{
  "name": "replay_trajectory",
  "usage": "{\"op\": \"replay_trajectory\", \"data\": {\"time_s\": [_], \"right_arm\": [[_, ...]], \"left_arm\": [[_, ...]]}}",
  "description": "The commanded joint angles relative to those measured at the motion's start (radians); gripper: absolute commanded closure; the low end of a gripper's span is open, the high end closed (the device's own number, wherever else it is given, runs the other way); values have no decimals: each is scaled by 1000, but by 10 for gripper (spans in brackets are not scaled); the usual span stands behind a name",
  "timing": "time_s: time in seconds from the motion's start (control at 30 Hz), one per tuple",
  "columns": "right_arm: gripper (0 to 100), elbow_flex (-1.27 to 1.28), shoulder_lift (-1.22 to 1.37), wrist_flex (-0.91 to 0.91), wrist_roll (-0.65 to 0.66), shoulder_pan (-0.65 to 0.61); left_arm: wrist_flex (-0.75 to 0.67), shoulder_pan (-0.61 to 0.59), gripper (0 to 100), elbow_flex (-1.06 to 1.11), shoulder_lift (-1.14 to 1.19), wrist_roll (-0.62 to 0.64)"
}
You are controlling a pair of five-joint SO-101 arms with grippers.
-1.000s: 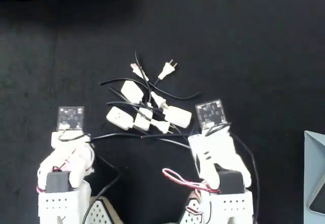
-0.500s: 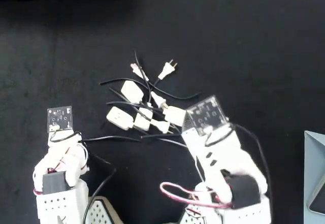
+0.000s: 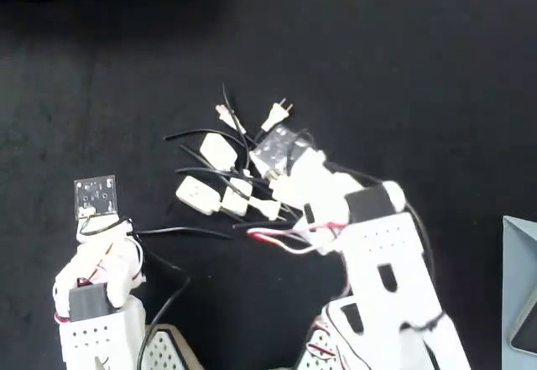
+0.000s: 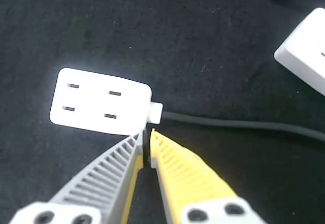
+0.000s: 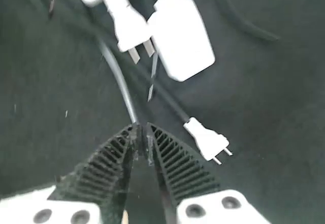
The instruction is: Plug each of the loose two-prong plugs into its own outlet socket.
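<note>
I note both pincers clenched, nothing evidently held: left pincer [image 4: 147,150] just beside an outlet socket [image 4: 99,102], right pincer [image 5: 142,140] above the loose plugs [image 3: 277,117] tangled mid-frame on the bench [image 3: 419,76], presumably lining up a pick.

Nothing legible turned up: the outlet socket [image 4: 101,102] showed only its four slots, and the plug [image 5: 201,135], cord [image 4: 244,125] and table [image 3: 419,68] carried no readable marks.

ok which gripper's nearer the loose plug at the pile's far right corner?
Right. The right gripper hangs over the pile, just short of the plug; the left gripper sits off the pile's near left side, well away.
</note>
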Motion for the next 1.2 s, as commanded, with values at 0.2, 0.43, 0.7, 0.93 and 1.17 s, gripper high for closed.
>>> {"op": "replay_trajectory", "data": {"time_s": [0.2,0.43,0.7,0.93,1.17], "right_arm": [[737,-48,220,-23,262,169],[737,-47,328,-123,315,173],[737,-45,518,-302,324,173],[831,-48,645,-408,324,172],[985,-58,565,-354,324,152]], "left_arm": [[0,-8,956,18,-8,3],[0,-8,956,18,-8,3],[0,-8,956,18,-8,3],[0,-8,956,18,-8,3],[0,-8,956,18,-8,3]]}}
